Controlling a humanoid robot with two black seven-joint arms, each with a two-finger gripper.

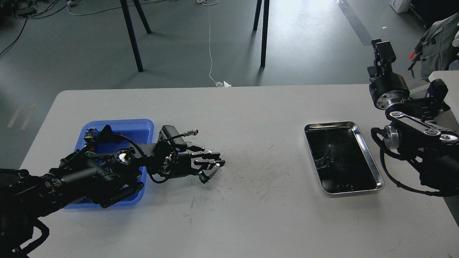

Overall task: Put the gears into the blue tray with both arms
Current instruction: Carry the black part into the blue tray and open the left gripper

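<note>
The blue tray (pixel 138 126) sits at the table's left, and my left arm reaches across it from the left. My left gripper (pixel 214 164) hovers low over the bare table just right of the tray. Its fingers are drawn together on a tiny black gear, which is almost hidden between the tips. My right gripper (pixel 382 50) is raised high at the far right, beyond the table's edge, seen end-on and dark. No other gear shows plainly.
A shiny steel tray (pixel 369 158) with a dark floor lies at the right, with a few small dark bits (pixel 343 186) at its near end. Coloured push-buttons (pixel 89 148) lie in the blue tray under my left arm. Black stand legs rise behind the table.
</note>
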